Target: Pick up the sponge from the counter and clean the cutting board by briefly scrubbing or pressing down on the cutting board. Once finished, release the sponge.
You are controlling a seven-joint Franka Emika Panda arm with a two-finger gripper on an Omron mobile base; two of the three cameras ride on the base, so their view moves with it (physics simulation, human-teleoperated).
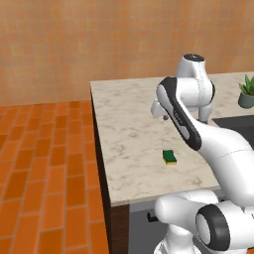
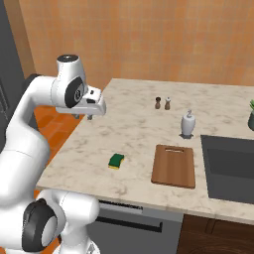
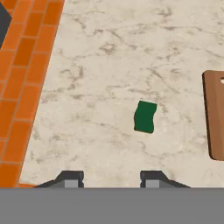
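Observation:
The sponge (image 2: 116,160) (image 1: 169,157) lies flat on the beige marble counter (image 2: 134,124) near its front edge, green side up. To its right lies the reddish-brown cutting board (image 2: 173,165), its handle slot at the far end. My gripper (image 2: 83,117) (image 1: 162,116) hangs well above the counter near its left edge, apart from the sponge. In the hand view the fingertips (image 3: 70,177) stand wide apart with nothing between them, so the gripper (image 3: 111,178) is open. The sponge (image 3: 145,117) lies ahead of it, with the cutting board (image 3: 215,113) at the right edge.
Two small shakers (image 2: 162,103) and a white soap bottle (image 2: 187,124) stand behind the board. A dark sink (image 2: 230,166) is set into the counter at the right, with a potted plant (image 1: 247,93) beyond. The counter's left edge drops to orange brick floor (image 1: 44,163).

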